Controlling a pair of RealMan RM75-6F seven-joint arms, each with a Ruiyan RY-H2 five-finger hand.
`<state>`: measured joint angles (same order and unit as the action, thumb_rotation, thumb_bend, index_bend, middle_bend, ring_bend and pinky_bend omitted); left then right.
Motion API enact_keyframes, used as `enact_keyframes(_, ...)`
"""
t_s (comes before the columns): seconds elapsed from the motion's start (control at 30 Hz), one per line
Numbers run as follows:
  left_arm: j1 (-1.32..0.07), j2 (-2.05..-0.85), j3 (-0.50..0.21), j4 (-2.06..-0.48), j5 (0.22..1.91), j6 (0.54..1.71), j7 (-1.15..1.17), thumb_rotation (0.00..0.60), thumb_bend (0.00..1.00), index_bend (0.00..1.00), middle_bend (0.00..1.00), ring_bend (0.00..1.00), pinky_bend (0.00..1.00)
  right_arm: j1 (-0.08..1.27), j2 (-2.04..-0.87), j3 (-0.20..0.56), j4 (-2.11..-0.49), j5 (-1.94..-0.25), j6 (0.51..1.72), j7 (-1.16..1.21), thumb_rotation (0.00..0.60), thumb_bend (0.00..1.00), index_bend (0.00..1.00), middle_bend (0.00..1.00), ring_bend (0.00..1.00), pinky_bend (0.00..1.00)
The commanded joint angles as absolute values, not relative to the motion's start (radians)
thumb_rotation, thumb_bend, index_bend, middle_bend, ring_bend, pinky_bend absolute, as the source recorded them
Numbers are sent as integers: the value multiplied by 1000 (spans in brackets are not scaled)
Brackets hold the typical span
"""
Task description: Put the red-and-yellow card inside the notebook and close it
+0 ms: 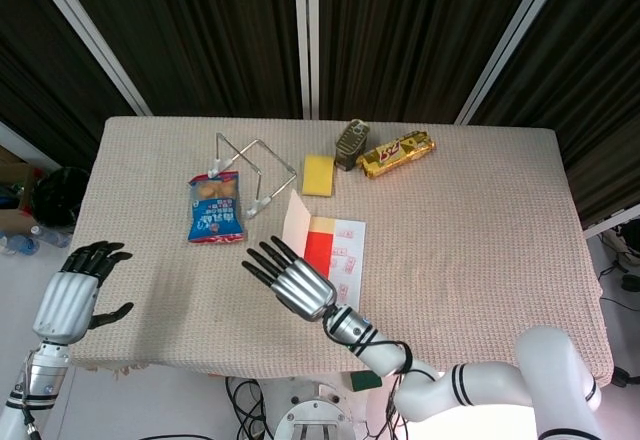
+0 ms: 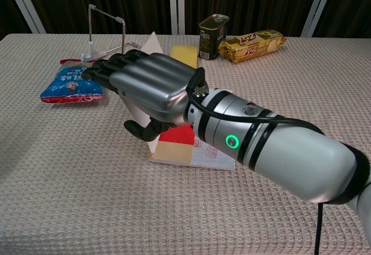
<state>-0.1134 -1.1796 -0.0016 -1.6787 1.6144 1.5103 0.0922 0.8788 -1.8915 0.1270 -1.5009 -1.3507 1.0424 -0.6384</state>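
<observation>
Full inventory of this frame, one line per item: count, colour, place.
notebook: 1, white, table centre, left cover lifted upright
red-and-yellow card: 1, lying on the notebook's open page
snack bag: 1, blue, left of notebook
wire stand: 1, metal, behind snack bag
sponge: 1, yellow, behind notebook
can: 1, dark, right of sponge
wrapped bar: 1, gold, right of can
table: 1, beige cloth
left hand: open, off table's left edge
right hand: fingers extended, at the raised cover
</observation>
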Motion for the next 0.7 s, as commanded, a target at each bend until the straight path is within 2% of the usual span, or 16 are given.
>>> enact_keyframes(0.03,-114,-1178,-2,-1682,1615,1510,95,600,39,282,212,163,204,860,-1857,114,-1541,-1360,1057,-654,600,453,0,0,0,0)
enact_keyframes(0.37,-116,-1177,-1,-1690,1622,1509,102,600,39,282,212,163,204,781,-1698,41,-1676,-1340,1077,-693,600,446,0,0,0,0)
enact_keyframes(0.57,-120,-1182,-2,-1692,1621,1502,107,600,39,282,212,164,204,745,-1615,3,-1709,-1273,1034,-661,600,446,0,0,0,0)
enact_keyframes(0.7,-126,-1180,-6,-1700,1624,1499,113,600,39,282,212,163,204,744,-1576,1,-1718,-1289,1011,-605,600,446,0,0,0,0)
